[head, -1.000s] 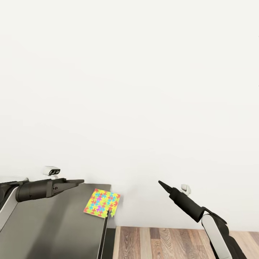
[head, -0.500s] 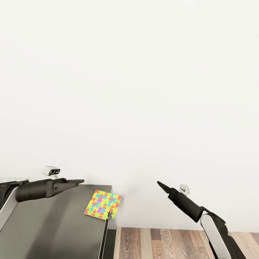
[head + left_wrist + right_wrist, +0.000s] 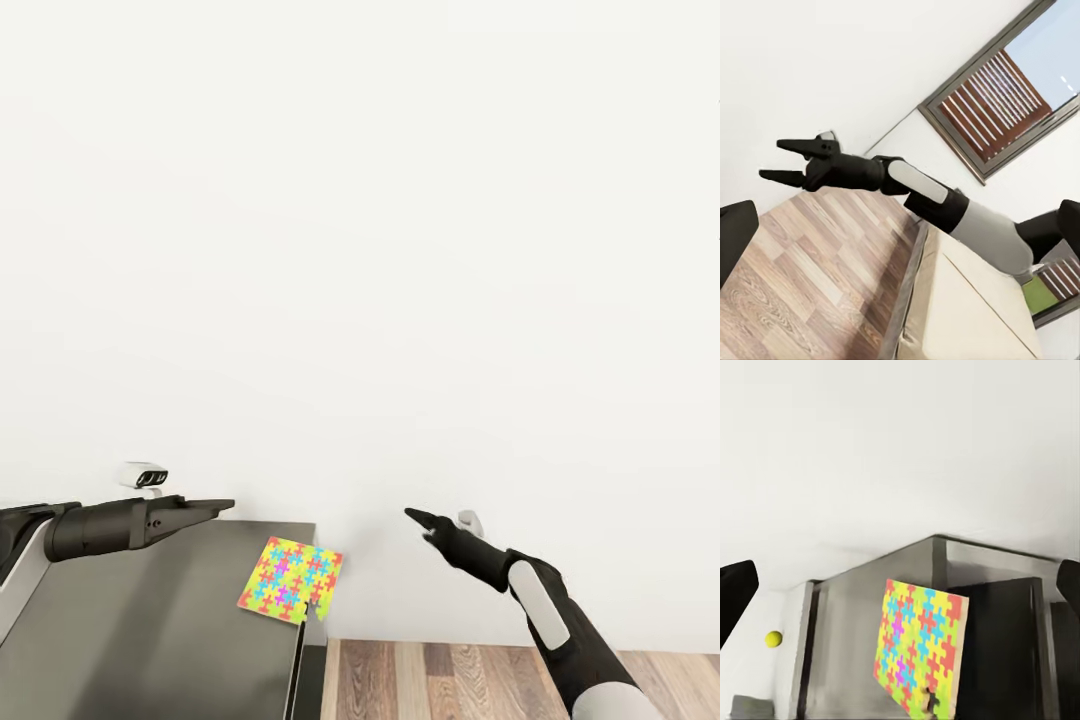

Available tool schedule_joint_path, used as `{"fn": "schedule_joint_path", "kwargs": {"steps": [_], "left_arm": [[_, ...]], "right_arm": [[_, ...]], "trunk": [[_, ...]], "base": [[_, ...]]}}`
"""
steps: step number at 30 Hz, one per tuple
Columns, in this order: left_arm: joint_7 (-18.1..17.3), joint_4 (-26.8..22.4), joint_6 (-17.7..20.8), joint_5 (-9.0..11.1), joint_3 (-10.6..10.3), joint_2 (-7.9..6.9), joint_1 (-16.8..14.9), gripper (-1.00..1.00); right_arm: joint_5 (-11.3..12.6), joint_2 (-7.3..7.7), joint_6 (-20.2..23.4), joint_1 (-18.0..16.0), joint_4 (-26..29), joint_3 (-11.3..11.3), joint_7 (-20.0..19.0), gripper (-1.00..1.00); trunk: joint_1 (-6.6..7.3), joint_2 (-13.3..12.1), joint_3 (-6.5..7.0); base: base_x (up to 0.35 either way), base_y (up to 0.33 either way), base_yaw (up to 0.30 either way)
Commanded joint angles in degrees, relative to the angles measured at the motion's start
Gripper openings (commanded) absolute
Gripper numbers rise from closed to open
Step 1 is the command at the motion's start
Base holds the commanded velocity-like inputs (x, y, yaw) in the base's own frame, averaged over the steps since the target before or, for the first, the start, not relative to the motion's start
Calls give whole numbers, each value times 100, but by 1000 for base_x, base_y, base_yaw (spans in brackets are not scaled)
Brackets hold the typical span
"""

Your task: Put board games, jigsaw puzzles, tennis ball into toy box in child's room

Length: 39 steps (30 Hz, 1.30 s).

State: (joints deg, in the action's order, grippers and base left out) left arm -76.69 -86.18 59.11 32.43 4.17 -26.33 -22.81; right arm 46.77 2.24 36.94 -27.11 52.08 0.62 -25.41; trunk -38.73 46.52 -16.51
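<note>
Unlettered bright jigsaw puzzle (image 3: pixel 292 580) on toy box (image 3: pixel 150 640) rim

Black tapered arms (image 3: pixel 110 527) with white shell panels (image 3: pixel 541 612), each carrying a small white wrist camera (image 3: pixel 146 476)

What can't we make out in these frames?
Left claw: side-on in the head view; open or shut unclear.
Jigsaw puzzle: flat or leaning unclear; its lower corner meets the right wrist view's bottom edge.
Tennis ball: tiny in the right wrist view; what it rests on unclear.
Grey surface: cut by the head view's left and bottom edges; box or table unclear.
</note>
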Motion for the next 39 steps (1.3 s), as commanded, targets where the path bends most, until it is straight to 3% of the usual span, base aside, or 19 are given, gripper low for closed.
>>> {"fn": "schedule_joint_path", "kwargs": {"steps": [1, 6, 12, 19, 23, 28, 32, 39], "left_arm": [[-2, -2, 50, 18, -5, 4, -4, 100], [-1, 1, 48, 18, -12, 21, 0, 100], [5, 2, 48, 15, -13, 26, -2, 100], [5, 4, 46, 10, -13, 43, -2, 100], [5, 5, 47, 6, 12, 26, 1, 100], [0, 9, 48, 1, 49, 10, 4, 100], [-3, 8, 54, 1, 62, 6, 5, 100], [-4, 9, 56, 0, 66, 5, 5, 100]], "right_arm": [[27, -35, 182, -241, -396, -76, -2, 100], [15, -408, 449, -999, -1653, -230, 35, 100], [26, -556, 544, -1216, -2073, -250, -3, 100], [59, -585, 801, -1227, -2195, -246, -16, 100], [88, -519, 865, -1227, -2213, -216, -73, 100], [102, -481, 878, -1227, -2219, -216, -572, 100], [99, -452, 882, -1225, -2218, -220, -742, 100], [104, -373, 858, -1192, -2212, -220, -822, 100]], "trunk": [[-1, 6, -8], [-1, 6, -8], [-1, 6, -8], [-1, 6, -8], [-1, 6, -8], [-1, 6, -8], [-1, 6, -8], [-155, 287, -134]], "base": [[9, 6, 0], [3, 2, 0], [0, 0, 0], [0, 0, 0], [0, 0, 0], [0, 0, 0], [0, 0, 0], [0, 0, 0]]}}
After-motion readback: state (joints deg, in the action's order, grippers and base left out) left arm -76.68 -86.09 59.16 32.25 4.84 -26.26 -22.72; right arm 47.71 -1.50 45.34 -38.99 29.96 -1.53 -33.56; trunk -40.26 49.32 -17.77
